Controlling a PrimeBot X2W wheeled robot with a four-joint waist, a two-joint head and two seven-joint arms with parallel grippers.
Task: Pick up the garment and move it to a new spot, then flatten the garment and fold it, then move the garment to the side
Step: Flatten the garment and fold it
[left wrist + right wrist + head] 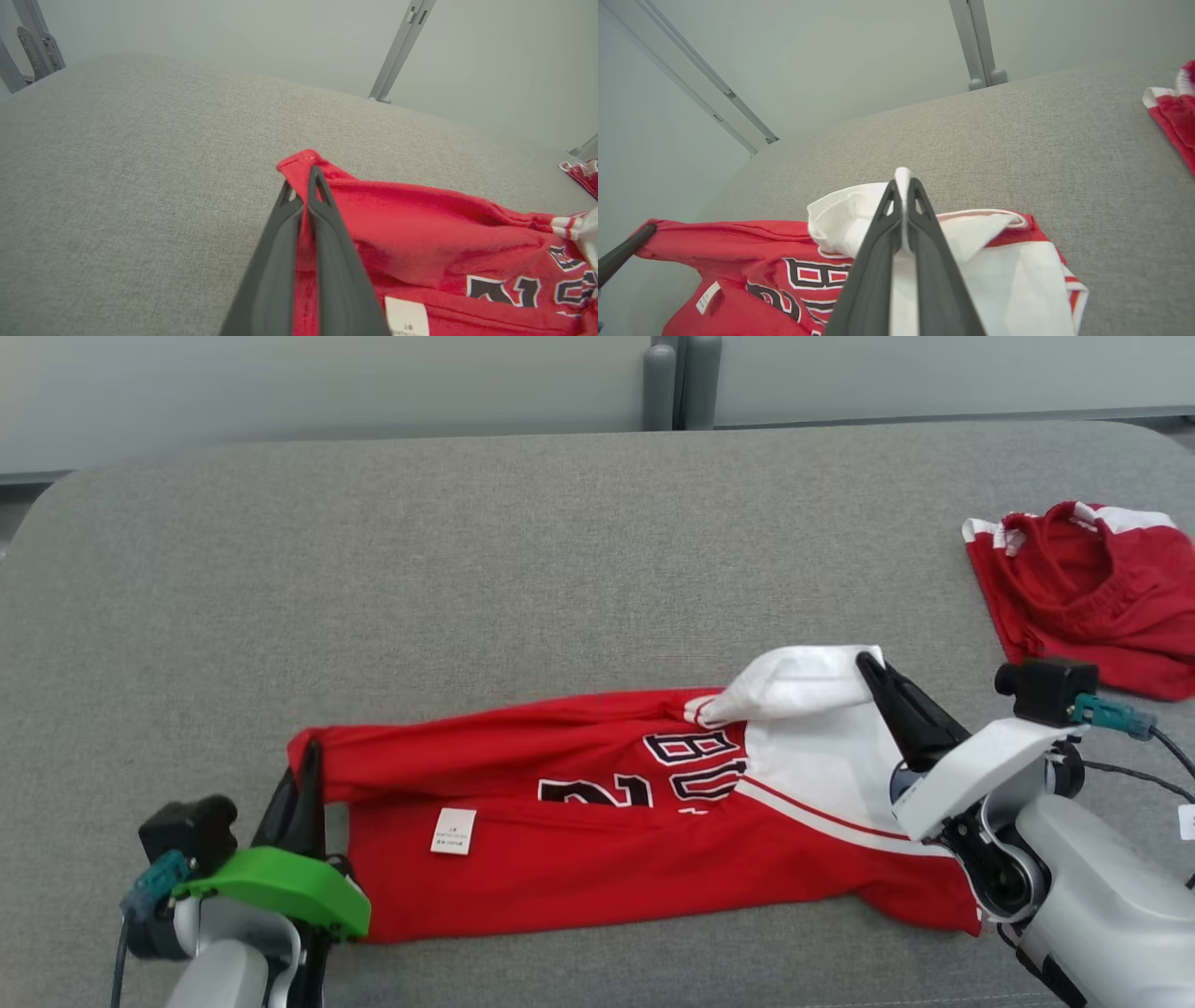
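A red and white garment (597,831) with dark lettering and a small white label lies stretched across the near half of the grey surface. My left gripper (306,756) is shut on its red left corner; in the left wrist view the red cloth (420,233) is pinched between the dark fingers (336,261). My right gripper (873,665) is shut on the white part at the right end and holds that fold up. In the right wrist view white cloth (850,214) sticks out past the tips of my right gripper (902,184).
A second red and white garment (1092,588) lies crumpled at the far right of the grey padded surface (467,551). Pale panels with grey posts (674,383) stand behind the far edge. The surface's rounded left corner is at the back, far from my left arm.
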